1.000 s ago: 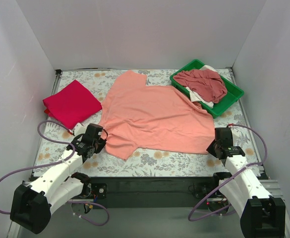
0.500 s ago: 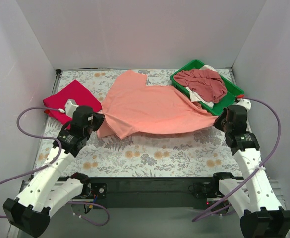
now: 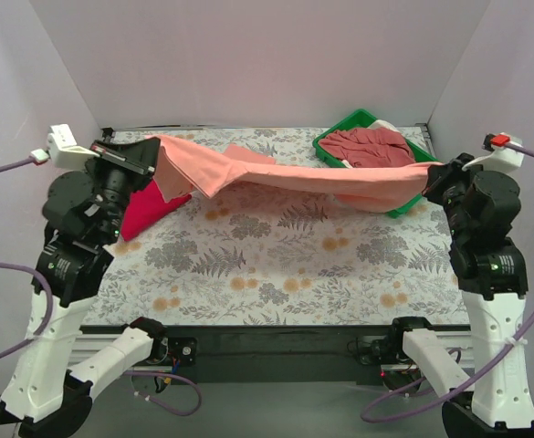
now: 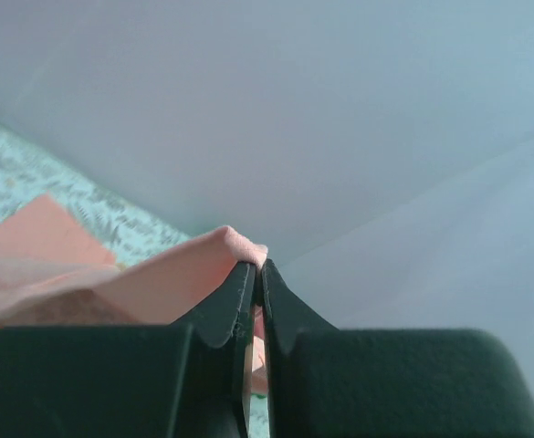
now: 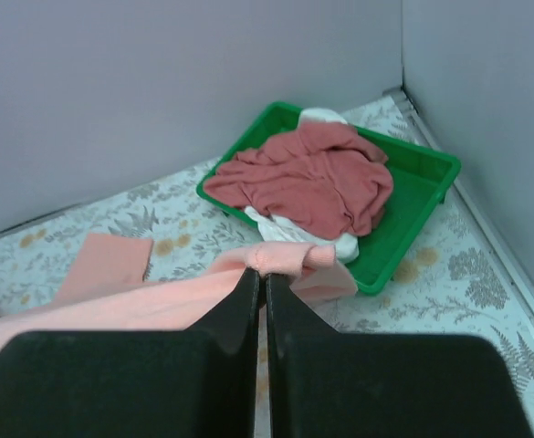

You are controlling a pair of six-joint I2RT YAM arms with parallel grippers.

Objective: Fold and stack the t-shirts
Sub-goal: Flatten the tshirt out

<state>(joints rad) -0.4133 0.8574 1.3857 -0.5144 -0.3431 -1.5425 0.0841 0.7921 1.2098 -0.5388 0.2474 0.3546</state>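
Note:
The salmon-pink t-shirt (image 3: 285,175) hangs stretched in the air across the table between both arms. My left gripper (image 3: 150,146) is shut on its left edge, high at the back left; the cloth (image 4: 171,274) bunches at the fingertips (image 4: 244,274). My right gripper (image 3: 431,173) is shut on its right edge (image 5: 289,258), raised at the right. A folded crimson-red t-shirt (image 3: 143,208) lies on the table at the left, partly hidden by the left arm. A dusty rose-red t-shirt (image 3: 367,146) lies crumpled over a white one (image 5: 317,239) in the green tray.
The green plastic tray (image 3: 350,121) stands at the back right corner and also shows in the right wrist view (image 5: 422,205). The floral table cover (image 3: 276,255) lies under the hanging shirt. White walls close in the back and both sides.
Both grippers have risen from near the table's front edge to high up and further back, lifting the salmon-pink shirt off the table so it hangs taut between them.

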